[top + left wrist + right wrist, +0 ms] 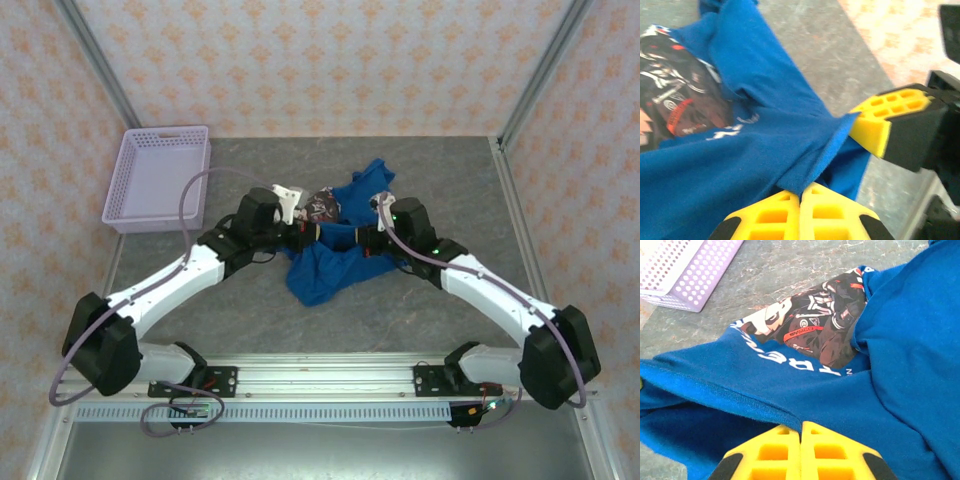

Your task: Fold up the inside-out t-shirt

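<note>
Top external: we count one inside-out t-shirt, crumpled at the middle of the table, two arms meeting over it, and one lavender basket at far left (well apart from the cloth). Left wrist: the left gripper is pinched tight on a blue fold. We see a dark print beside it, possibly a figure, too blurred to read. Right wrist: the right gripper is clamped together on a hemmed edge of the shirt.
</note>
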You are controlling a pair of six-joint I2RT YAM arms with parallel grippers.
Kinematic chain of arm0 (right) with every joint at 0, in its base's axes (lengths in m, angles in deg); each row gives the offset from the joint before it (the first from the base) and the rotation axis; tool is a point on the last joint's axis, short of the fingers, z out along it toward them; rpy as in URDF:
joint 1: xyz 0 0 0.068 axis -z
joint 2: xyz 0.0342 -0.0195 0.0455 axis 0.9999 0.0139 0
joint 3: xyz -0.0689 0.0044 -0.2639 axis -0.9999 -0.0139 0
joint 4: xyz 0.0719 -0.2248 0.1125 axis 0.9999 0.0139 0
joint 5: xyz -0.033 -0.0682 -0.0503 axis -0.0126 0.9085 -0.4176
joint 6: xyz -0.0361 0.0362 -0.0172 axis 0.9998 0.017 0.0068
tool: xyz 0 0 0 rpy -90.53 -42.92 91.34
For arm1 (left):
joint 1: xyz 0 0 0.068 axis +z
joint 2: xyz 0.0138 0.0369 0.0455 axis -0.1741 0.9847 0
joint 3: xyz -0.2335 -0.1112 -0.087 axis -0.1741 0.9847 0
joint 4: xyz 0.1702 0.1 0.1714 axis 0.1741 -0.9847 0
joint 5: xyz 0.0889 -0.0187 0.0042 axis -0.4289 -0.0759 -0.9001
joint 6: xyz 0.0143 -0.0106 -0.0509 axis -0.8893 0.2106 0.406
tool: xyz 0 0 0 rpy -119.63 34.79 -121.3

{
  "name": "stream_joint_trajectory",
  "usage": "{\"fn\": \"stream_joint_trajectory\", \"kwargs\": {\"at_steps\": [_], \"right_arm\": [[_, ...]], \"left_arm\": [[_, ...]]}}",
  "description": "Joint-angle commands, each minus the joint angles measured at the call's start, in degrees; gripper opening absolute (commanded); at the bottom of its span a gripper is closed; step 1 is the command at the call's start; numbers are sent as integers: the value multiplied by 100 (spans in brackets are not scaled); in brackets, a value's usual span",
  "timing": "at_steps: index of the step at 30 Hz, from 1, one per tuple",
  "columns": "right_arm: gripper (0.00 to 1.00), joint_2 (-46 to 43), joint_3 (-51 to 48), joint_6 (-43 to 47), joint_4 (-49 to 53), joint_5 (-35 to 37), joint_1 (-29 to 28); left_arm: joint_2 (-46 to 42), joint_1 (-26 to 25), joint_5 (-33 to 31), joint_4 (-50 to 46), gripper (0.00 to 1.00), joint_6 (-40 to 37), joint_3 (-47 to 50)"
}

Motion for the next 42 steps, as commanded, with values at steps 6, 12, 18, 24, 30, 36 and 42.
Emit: {"fn": "stream_joint_trajectory", "kwargs": {"at_steps": [6,12,18,24,30,36,42], "right_arm": [[0,-34,316,-102,1718,705,53],[29,-332,-60,534,1129,16,-132],[51,-489,-237,1350,630,518,-728],[64,-357,-183,1883,397,107,-836],[66,43,-138,2037,58,-309,-969],[66,753,-49,2003,-638,-478,-1003],[26,1328,236,1639,-928,-865,-990]], "left_arm": [[-963,264,1444,781,0,132,869],[-685,263,1630,613,0,-9,714],[-715,250,1614,398,0,-141,560],[-702,254,1558,287,0,-185,529],[-685,255,1533,252,0,-204,502],[-702,257,1530,198,0,-240,478],[-855,264,590,-184,0,-300,537]]}}
